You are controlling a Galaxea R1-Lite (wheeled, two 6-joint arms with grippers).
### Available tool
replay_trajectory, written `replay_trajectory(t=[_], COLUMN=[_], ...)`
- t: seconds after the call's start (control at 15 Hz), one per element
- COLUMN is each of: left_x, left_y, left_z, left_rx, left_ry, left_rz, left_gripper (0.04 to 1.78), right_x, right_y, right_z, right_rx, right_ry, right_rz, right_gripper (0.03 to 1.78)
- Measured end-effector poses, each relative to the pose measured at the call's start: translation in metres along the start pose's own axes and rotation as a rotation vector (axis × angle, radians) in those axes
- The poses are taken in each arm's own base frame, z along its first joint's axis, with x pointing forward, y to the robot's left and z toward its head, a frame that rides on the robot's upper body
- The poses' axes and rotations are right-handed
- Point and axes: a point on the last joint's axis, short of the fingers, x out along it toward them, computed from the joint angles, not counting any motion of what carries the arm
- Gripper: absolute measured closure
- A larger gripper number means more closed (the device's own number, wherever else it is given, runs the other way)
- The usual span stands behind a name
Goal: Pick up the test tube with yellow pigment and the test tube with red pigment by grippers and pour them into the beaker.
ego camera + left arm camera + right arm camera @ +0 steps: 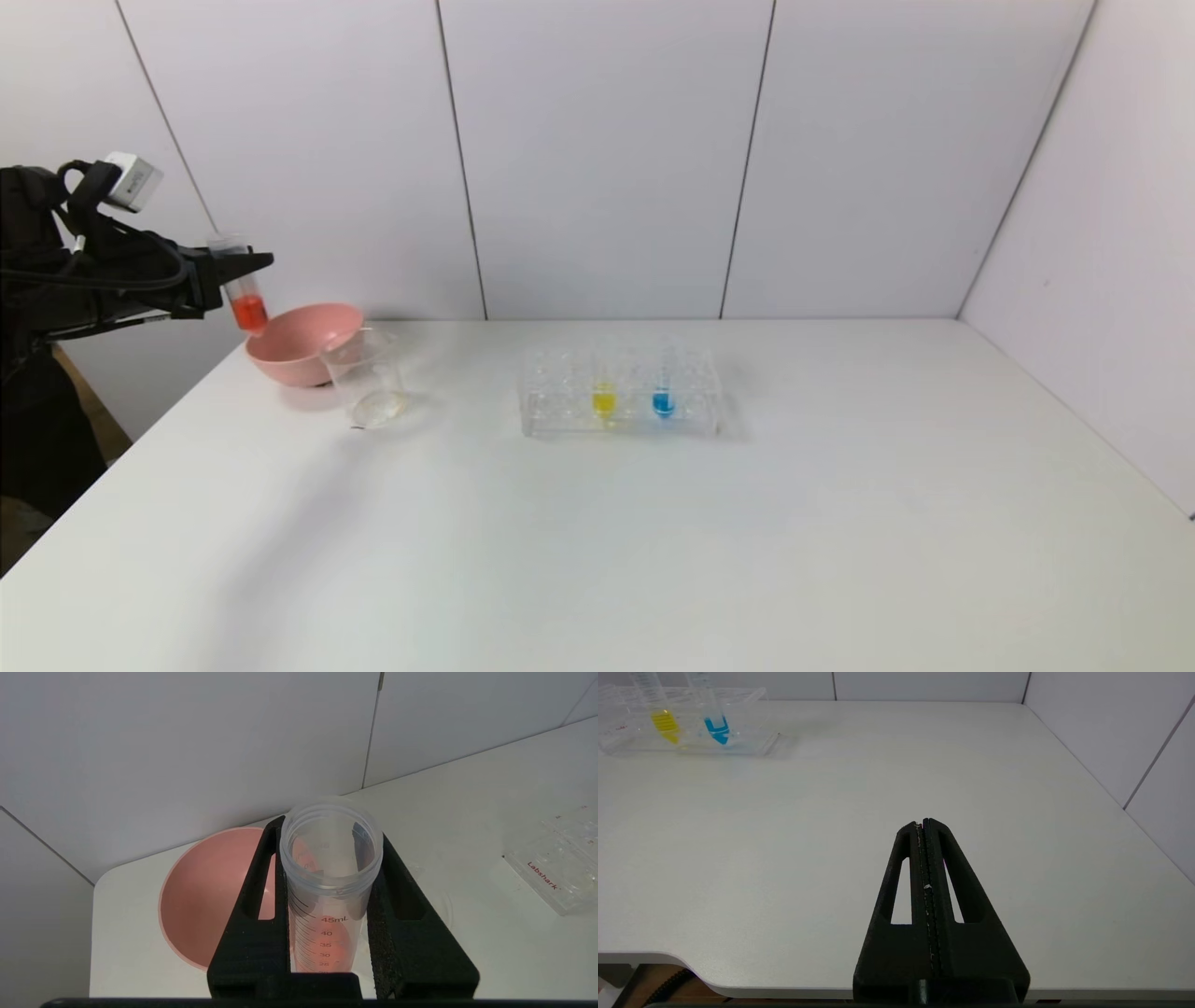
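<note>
1. Up at the far left of the head view, your left gripper (245, 271) is clamped on the test tube with red pigment (245, 297), fingers pressed to both sides of it just under the rim
2. You've got the tube close to upright, long axis near vertical, mouth up, red liquid pooled at the rounded bottom; the left wrist view looks straight down into the open mouth (331, 845)
3. Watch the key relation: the beaker (369, 381) sits lower and to the right of the tube in the head view, just in front of the pink bowl (301, 343); the tube hangs over the bowl's left rim, not over the beaker
4. My read: you need to carry it rightward and down before tipping, or the red lands in the bowl
5. Your right gripper (923, 823) sits low at the near table edge, fingers pressed together, holding nothing
6. Centre frame, the test tube with yellow pigment (604, 399) stands in the clear rack (621, 392) beside the blue tube (663, 402), farther from your right arm
</note>
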Motion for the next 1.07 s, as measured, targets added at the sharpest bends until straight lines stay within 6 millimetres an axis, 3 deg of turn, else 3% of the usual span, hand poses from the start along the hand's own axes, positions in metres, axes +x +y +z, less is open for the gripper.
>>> replay_trajectory(t=[0.47, 1.07], left_x=[-0.001, -0.003], left_y=[-0.004, -0.001], left_z=[-0.008, 0.004], left_rx=[0.074, 0.142], left_ry=[0.023, 0.072], left_rz=[-0.038, -0.085], left_gripper=[1.35, 1.35], right_x=[0.000, 0.000], right_y=[0.000, 0.000], right_z=[0.000, 0.000], right_rx=[0.000, 0.000], right_ry=[0.000, 0.000], right_rz=[0.000, 0.000], right_gripper=[1.70, 1.70])
